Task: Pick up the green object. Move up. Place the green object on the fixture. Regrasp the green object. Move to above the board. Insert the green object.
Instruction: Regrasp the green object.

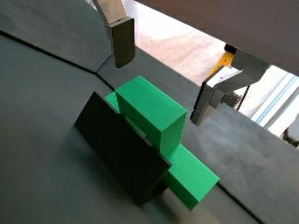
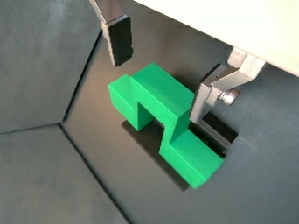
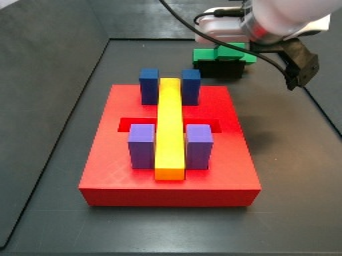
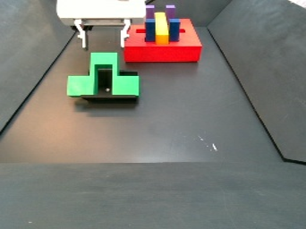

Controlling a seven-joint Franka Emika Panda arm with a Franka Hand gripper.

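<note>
- Green object (image 2: pixel 163 118) fills both wrist views for us, resting on the black fixture (image 1: pixel 117 149) with part of it overhanging the fixture's edge.
- We see the pincer (image 2: pixel 163 74) spread wide, its two silver fingers (image 2: pixel 118 39) standing clear on either side of the green object, holding nothing and touching nothing.
- We find the same in a side view: the pincer (image 4: pixel 103 36) hangs just behind the green object (image 4: pixel 102 79), between it and the board (image 4: pixel 162 46).
- We cannot make out much of the fixture (image 4: pixel 107 97) there; only a dark strip shows under the green piece.
- We lose the fingers in a side view behind the arm, and the green object (image 3: pixel 214 56) sits beyond the board (image 3: pixel 167 165) on the tabletop (image 3: pixel 287 160), half hidden.
</note>
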